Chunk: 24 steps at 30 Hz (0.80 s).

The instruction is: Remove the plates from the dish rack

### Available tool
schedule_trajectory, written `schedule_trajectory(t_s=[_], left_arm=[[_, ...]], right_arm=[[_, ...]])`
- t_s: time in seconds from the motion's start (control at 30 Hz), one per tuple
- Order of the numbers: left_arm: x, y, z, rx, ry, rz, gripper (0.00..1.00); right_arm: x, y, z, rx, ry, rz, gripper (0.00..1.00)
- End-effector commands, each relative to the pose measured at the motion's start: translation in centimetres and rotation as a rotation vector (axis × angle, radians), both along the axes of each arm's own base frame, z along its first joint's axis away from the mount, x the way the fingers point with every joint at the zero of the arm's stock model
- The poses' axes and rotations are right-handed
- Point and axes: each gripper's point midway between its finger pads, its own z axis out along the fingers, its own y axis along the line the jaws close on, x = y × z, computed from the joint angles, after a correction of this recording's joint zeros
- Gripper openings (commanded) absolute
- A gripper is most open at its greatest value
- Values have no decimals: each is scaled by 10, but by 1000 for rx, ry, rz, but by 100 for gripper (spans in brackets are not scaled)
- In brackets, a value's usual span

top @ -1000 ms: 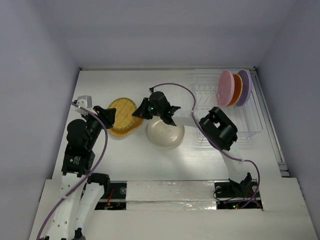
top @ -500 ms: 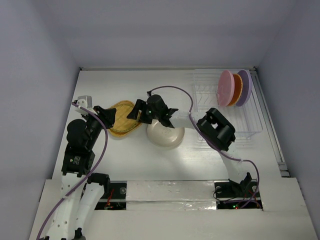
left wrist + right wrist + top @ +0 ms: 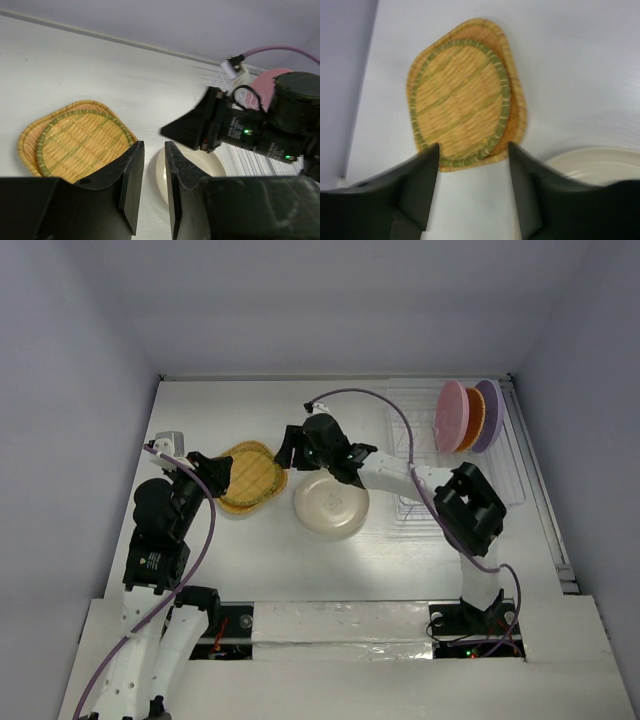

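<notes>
The white wire dish rack stands at the back right with a pink plate, an orange plate and a purple plate upright in it. Two woven rounded-square plates, yellowish on tan-orange, lie stacked on the table, also in the right wrist view. A round cream plate lies flat to their right. My right gripper hovers open and empty between the woven stack and the cream plate. My left gripper is narrowly open and empty at the stack's left edge.
The rack's left part holds no plates. The right arm's elbow sits over the rack's near edge. White walls bound the table at the back and both sides. A small grey-white block sits on the left arm's wrist.
My right gripper moved slightly left over the woven stack, then back toward the far side, and its elbow swung right. The plates and the left arm have not moved.
</notes>
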Motion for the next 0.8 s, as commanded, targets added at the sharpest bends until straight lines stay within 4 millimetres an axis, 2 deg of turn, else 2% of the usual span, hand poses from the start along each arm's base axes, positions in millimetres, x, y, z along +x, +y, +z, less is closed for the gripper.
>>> schedule_trajectory(t_s=[0.0,0.03,0.07,0.1,0.13,0.17,0.2,0.23,0.3,0.33,0.37,0.43,0.47,0.5,0.57,0.6,0.67,0.77], left_arm=[[-3,0,28,-11,-84,-7,21],[-2,0,29,-11,-85,-6,21],[-3,0,29,-10,-86,-7,21],[-3,0,29,-11,-87,-7,21],[-3,0,29,-11,-85,-7,21],[-4,-1,30,-12,-90,-10,21],[-4,-1,31,-12,-93,-9,21],[-4,-1,30,-12,-91,-12,21],[-4,-1,31,-12,-93,-13,21],[-4,-1,30,-14,-92,-13,21],[-4,-2,30,-12,-93,-15,21],[-4,-2,30,-14,-92,-15,21],[-4,-2,30,-12,-91,-15,21],[-4,-2,30,-12,-90,-17,21],[-3,-2,30,-14,-89,-16,22],[-3,-2,30,-14,-89,-18,22],[-3,-2,29,-13,-88,-18,22],[-2,-2,29,-13,-86,-18,22]], right_arm=[[5,-43,45,-145,-157,-95,16],[6,-56,55,-176,-185,-129,2],[7,-79,54,-247,-198,-157,0],[21,-111,65,-288,-229,-257,0],[23,-137,92,-281,-265,-313,0],[24,-161,99,-315,-273,-350,0],[35,-202,97,-349,-263,-436,0],[33,-229,120,-327,-290,-489,0],[36,-276,124,-362,-292,-576,0],[38,-314,124,-384,-282,-654,0],[38,-332,121,-416,-276,-689,2],[36,-377,108,-502,-236,-797,21],[35,-389,104,-537,-225,-824,28],[33,-403,100,-575,-215,-866,41],[33,-424,93,-616,-193,-904,51],[34,-430,89,-631,-183,-912,60],[39,-443,88,-646,-169,-931,63],[49,-446,75,-669,-131,-913,62]])
